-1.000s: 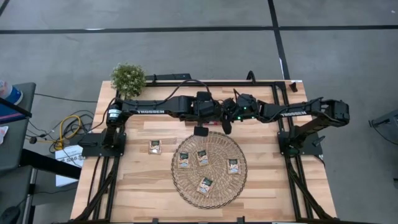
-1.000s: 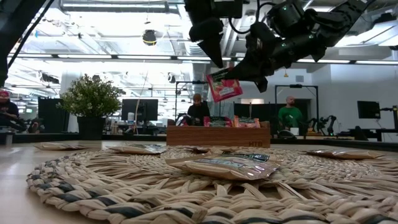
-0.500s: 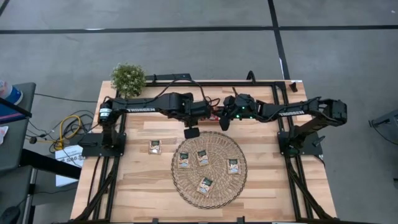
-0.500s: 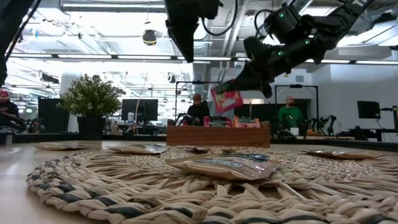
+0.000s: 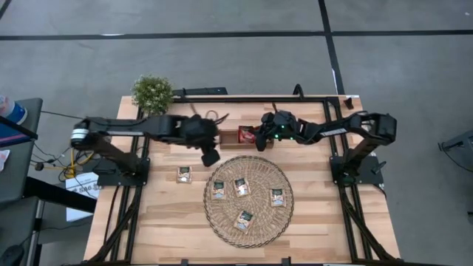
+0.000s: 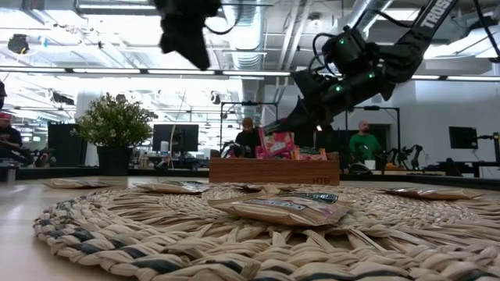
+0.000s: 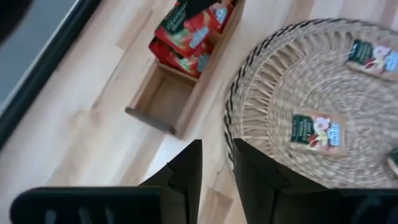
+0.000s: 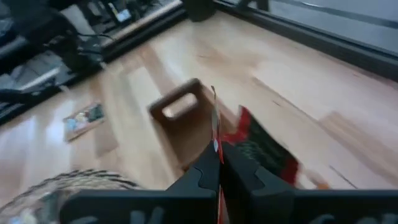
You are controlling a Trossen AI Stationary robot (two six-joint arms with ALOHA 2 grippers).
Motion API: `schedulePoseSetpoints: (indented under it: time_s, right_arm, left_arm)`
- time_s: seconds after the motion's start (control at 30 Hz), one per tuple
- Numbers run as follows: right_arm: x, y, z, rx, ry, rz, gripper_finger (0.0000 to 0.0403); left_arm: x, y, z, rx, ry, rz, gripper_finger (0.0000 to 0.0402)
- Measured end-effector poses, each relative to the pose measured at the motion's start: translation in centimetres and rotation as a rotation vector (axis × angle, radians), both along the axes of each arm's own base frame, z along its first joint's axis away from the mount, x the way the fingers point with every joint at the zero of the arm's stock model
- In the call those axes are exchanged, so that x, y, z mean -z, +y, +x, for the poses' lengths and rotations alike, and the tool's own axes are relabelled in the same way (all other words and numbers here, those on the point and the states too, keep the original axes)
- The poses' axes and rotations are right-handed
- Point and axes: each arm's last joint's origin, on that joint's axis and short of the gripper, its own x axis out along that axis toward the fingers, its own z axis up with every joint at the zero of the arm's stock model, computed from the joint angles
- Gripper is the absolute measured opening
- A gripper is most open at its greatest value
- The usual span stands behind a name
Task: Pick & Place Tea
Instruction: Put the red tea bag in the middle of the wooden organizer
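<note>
My right gripper (image 6: 283, 125) is shut on a red tea sachet (image 6: 278, 145) over the small wooden tray (image 5: 230, 137), at the table's far middle. More red sachets (image 7: 186, 31) stand in the tray, and its end compartment (image 7: 160, 99) is bare. My left gripper (image 7: 216, 163) hangs open in the air, to the left of the tray and just off the wicker mat's (image 5: 249, 199) far-left rim, touching nothing. Several sachets lie flat on the mat (image 5: 242, 187) (image 5: 277, 196), and one lies on the table (image 5: 184, 174) to its left. My right gripper pinches the sachet's upper edge (image 8: 214, 134) between its two fingers. The fingers slant down from the table's right. The sachet stands upright and edge-on below the fingertips, and its lower edge (image 6: 280, 156) dips behind the tray's near wall.
A potted plant (image 5: 152, 93) stands at the far left corner. The arms' black base frames (image 5: 122, 171) (image 5: 356, 170) run along both sides of the table. Bare wood lies left and right of the mat.
My left gripper has drawn back from the sachet toward the table's left edge, rolling as it went. My right gripper has sunk toward the tray with the sachet, which has come down from well above the tray to its rim.
</note>
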Motion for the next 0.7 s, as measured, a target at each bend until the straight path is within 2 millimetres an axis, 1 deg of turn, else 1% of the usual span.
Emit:
schedulePoseSetpoints:
  time_s: [0.2,0.37,0.7]
  right_arm:
    - [0.5,-0.6,0.5,0.024,-0.049,0.005,0.0]
    - [1.4,-0.3,1.0,0.031,-0.015,-0.003,0.0]
    - [2.2,-1.0,2.9,0.038,0.015,-0.029,0.0]
  left_arm:
    - [1.3,-0.3,-3.9,-0.035,-0.123,-0.035,0.0083]
    - [2.2,-0.4,-6.8,-0.032,-0.229,-0.038,0.0083]
    - [3.3,-0.8,-12.3,-0.045,-0.492,-0.059,0.0083]
